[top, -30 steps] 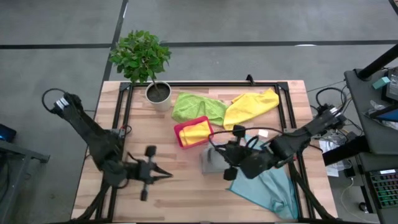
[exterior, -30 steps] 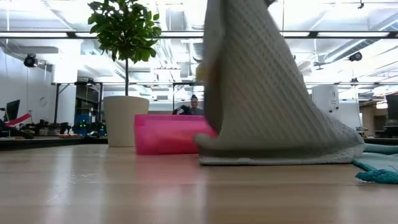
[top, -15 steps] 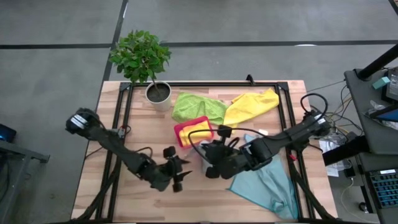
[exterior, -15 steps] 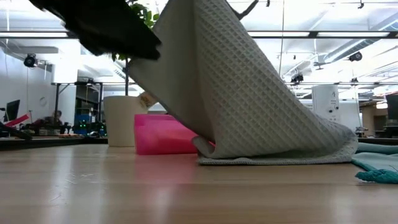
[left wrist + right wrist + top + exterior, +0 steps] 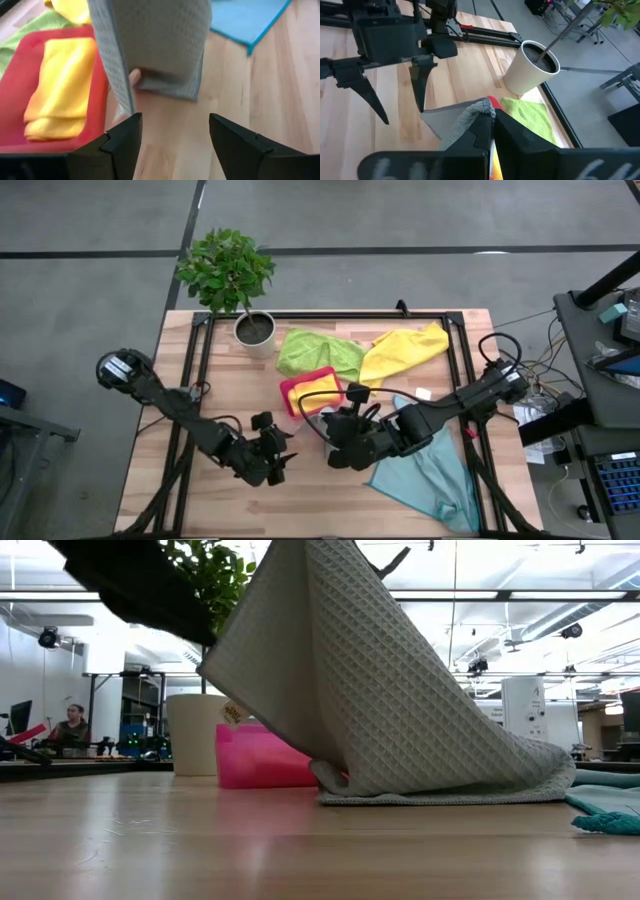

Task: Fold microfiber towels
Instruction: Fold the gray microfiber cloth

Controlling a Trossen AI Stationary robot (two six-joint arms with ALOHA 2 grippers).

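So the right gripper (image 5: pixel 487 117) is clamped on a corner of the pale grey waffle-weave microfiber towel (image 5: pixel 400 710), lifting it mid-table beside the pink plastic tray (image 5: pixel 292 392). Left gripper (image 5: pixel 275 460) sits close by, fingers spread apart, holding nothing.

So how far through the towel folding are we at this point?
Done: one folded yellow towel sits in the pink tray. In hand: the right gripper is shut on a raised corner of the grey towel, while the left gripper faces it, open and empty. Left: the green towel, the other yellow towel and the blue towel lie unfolded.
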